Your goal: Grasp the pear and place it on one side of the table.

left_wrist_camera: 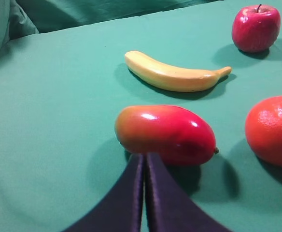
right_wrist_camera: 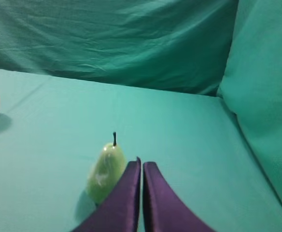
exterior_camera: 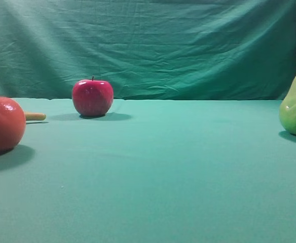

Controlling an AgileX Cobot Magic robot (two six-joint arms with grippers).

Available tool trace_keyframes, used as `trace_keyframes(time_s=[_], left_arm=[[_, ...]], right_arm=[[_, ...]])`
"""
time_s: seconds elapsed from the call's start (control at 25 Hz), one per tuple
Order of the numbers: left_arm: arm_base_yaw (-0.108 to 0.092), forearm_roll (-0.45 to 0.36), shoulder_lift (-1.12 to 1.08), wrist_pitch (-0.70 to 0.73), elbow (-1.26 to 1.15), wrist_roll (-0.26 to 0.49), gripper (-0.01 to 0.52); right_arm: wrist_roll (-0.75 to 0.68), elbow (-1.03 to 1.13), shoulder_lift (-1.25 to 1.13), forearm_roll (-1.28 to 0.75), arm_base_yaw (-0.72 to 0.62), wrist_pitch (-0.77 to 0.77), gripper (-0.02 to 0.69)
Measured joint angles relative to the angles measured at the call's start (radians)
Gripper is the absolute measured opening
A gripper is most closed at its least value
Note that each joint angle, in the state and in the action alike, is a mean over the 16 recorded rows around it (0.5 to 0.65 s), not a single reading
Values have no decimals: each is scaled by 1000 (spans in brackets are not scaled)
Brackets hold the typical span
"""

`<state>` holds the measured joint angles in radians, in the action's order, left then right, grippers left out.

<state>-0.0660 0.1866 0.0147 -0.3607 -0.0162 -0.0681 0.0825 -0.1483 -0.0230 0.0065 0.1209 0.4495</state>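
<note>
1. Right gripper (right_wrist_camera: 142, 166): its two dark fingers are pressed together with nothing between them, so it's closed and empty. The pear (right_wrist_camera: 106, 172) stands upright just ahead and a bit left of the tips, partly covered by the left finger.
2. Left gripper (left_wrist_camera: 145, 159): same deal, fingers together and holding nothing, tips right up near a red-orange mango (left_wrist_camera: 166, 134). Can't tell if they actually touch it.
3. The left wrist view is the only one showing the mango and the full banana (left_wrist_camera: 175, 75). In the high view you get just the banana's tip poking out behind the orange (exterior_camera: 2, 124), and neither gripper shows there at all.
4. Pear looks glossy yellow-green with a short dark stem, fat bottom, narrow top. It sits at the far right of the worktop (exterior_camera: 158, 172), well apart from the apple (exterior_camera: 92, 97).
5. High view cuts the pear off at the right edge and the orange at the left.
</note>
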Motion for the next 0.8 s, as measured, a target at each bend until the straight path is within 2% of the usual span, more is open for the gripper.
trace_keyframes(time_s=[0.32, 0.8], left_arm=[[0, 0, 0, 0, 0, 0, 0], [0, 0, 0, 0, 0, 0, 0]], right_arm=[[-7, 162, 34, -15, -49, -76, 0], [-13, 175, 34, -21, -58, -62, 0]])
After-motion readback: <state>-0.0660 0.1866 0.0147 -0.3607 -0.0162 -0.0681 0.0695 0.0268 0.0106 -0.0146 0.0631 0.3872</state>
